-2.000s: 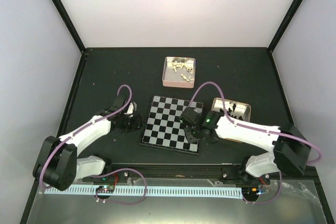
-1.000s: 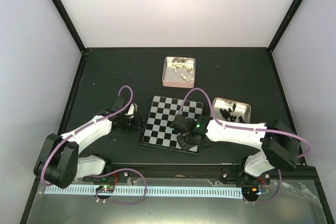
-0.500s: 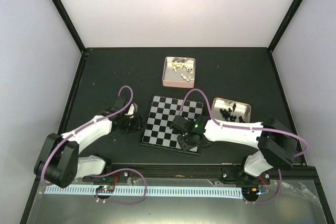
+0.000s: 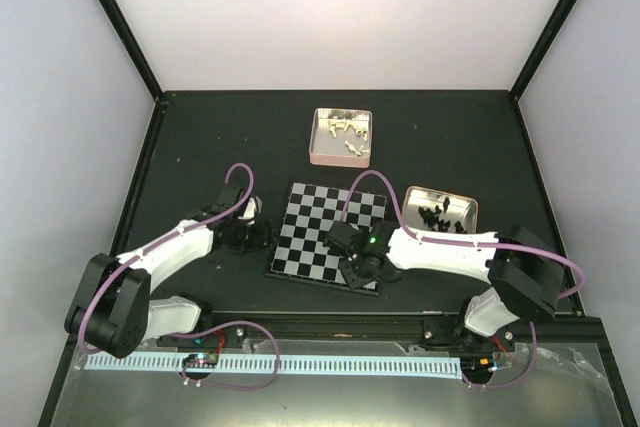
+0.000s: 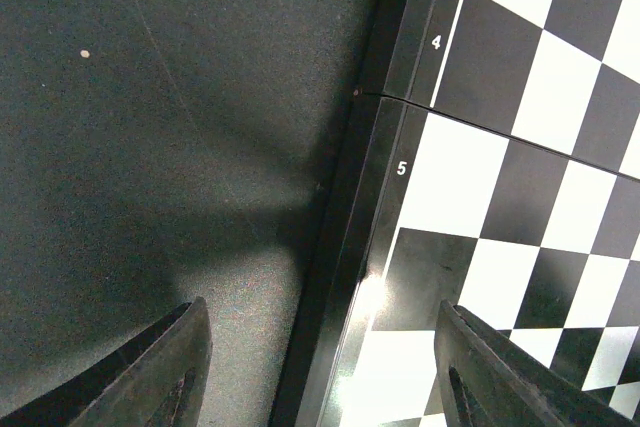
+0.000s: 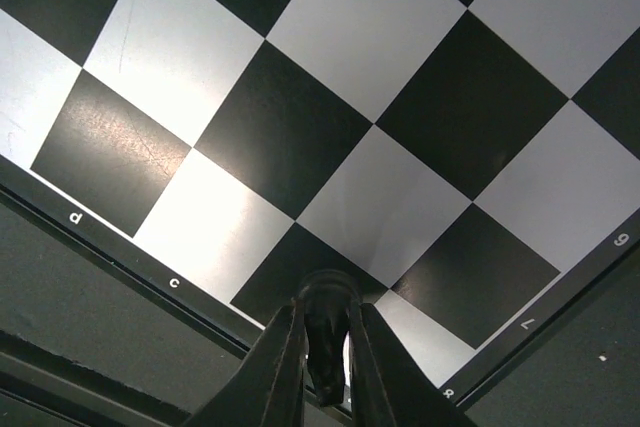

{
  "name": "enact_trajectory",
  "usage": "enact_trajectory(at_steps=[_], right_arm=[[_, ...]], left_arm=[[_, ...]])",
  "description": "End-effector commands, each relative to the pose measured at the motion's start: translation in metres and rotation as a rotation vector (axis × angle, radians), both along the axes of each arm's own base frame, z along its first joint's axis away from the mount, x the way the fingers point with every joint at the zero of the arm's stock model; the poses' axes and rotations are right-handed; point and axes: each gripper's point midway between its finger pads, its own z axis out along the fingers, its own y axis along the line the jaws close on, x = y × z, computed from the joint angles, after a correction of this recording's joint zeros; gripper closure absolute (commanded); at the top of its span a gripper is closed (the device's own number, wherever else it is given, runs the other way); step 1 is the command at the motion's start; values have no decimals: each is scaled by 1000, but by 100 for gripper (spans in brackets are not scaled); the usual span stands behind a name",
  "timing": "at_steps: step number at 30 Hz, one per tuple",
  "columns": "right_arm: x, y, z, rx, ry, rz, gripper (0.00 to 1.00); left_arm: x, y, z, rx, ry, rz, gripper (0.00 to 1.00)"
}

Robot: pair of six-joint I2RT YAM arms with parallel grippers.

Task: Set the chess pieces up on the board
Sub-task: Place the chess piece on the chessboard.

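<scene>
So the robot is right at the start of the job. No piece shows standing on any square of the board (image 4: 312,222) that's in view. The white pieces (image 4: 345,130) lie in a cream tin (image 4: 313,143) just beyond the board's far edge. The rest of the black pieces (image 4: 437,215) sit in a silver tin (image 4: 474,213) off its right side.

The step in hand looks like placing a black piece. The right gripper (image 6: 326,315) has its fingers clamped on one black piece (image 6: 327,345), which hangs over the outer row at the board's near right corner, close to the "8" on the border. The left gripper (image 5: 320,347) has its fingers spread apart with nothing between them. It just hovers over the board's left edge, by the "4" and "5" marks.

Next move, probably: lower the piece straight down onto the middle of one square, let go, and lift off without tipping it. It's tiny and glossy, so it could easily topple or stick to a finger.

Hard to make out:
- Which kind of piece it is, since the fingers cover most of it.
- Which square it's over, because the border letter there is hidden behind the fingers.
- Whether it already touches the board.
- From above, the right arm's wrist blocks that whole corner.
</scene>
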Motion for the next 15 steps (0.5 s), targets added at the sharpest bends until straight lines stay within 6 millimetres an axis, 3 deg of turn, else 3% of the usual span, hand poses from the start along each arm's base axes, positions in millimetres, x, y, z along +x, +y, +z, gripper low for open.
enact_trajectory(at_steps=[1,15], right_arm=[[-2,8,7,28,6,14,89],[-10,4,5,25,39,37,96]], left_arm=[[4,-4,3,-8,-18,-18,37],[4,-4,3,-7,-20,-19,37]])
